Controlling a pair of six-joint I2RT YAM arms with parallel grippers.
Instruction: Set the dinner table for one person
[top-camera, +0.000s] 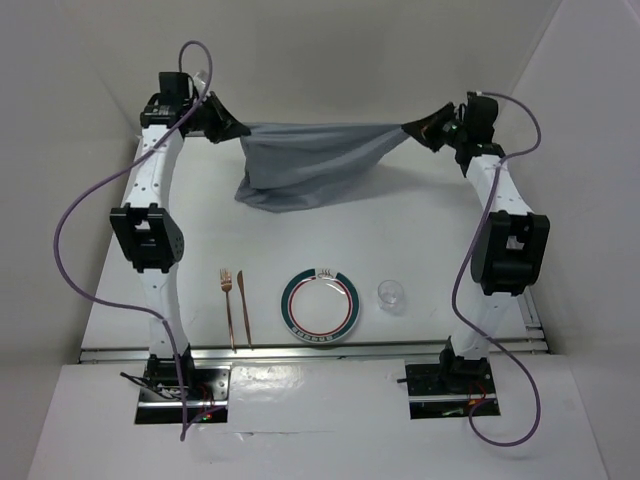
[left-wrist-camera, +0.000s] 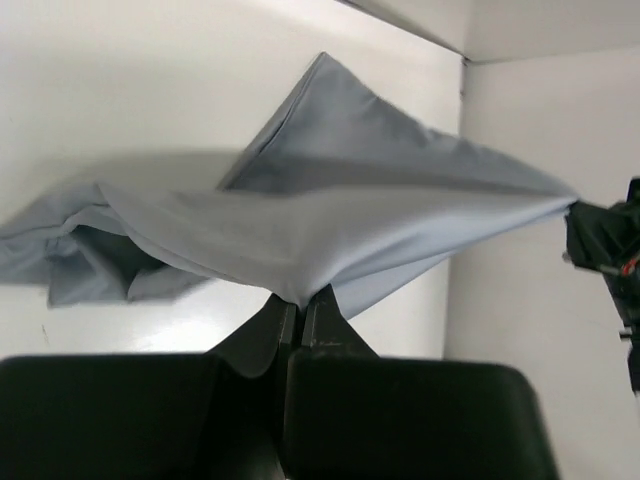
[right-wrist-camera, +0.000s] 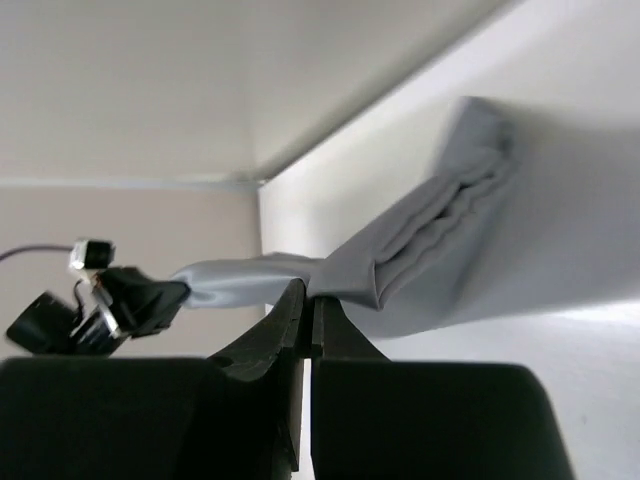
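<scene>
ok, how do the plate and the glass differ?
The plate is flat and opaque, white with a dark banded rim; the glass is clear and stands upright. The plate is far wider than the glass. Both are round, look empty and rest on the table.

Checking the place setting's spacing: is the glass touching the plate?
Apart. The top external view shows a strip of bare dinner table between the glass and the plate's right rim.
</scene>
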